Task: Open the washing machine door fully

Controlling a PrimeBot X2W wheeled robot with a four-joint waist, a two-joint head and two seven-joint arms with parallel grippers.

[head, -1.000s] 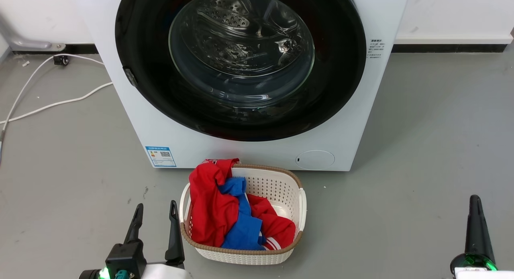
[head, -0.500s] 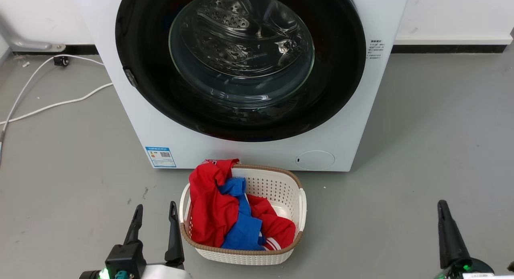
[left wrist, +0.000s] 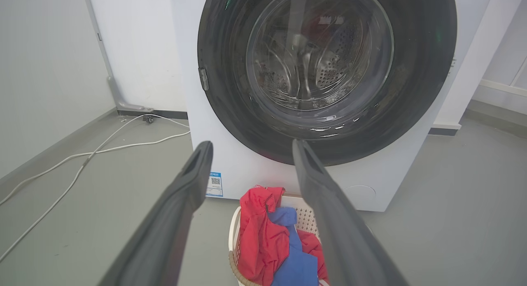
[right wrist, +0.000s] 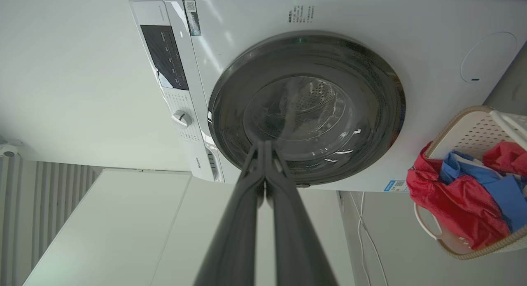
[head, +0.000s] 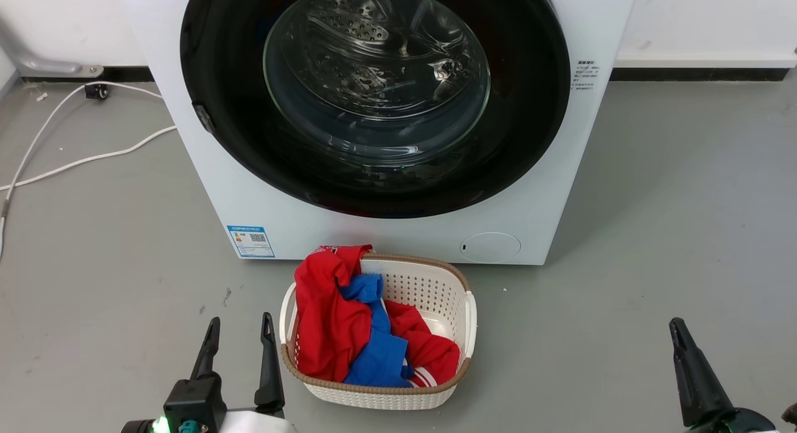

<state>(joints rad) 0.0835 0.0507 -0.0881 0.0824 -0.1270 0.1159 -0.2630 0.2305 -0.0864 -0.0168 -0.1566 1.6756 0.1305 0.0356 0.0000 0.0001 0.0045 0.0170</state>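
The right gripper (head: 675, 327) has swung inward and tilted, its fingers pressed together and empty. The left gripper (head: 241, 319) waits, fingers wide. The washing machine door (head: 373, 96) ahead stays shut, so the reach looks barely begun.

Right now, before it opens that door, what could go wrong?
The washing machine door is shut, and its glossy ring shows a small catch on its left edge; a grip could slip off. The laundry basket sits close in front of the machine, so a reaching arm may bump it.
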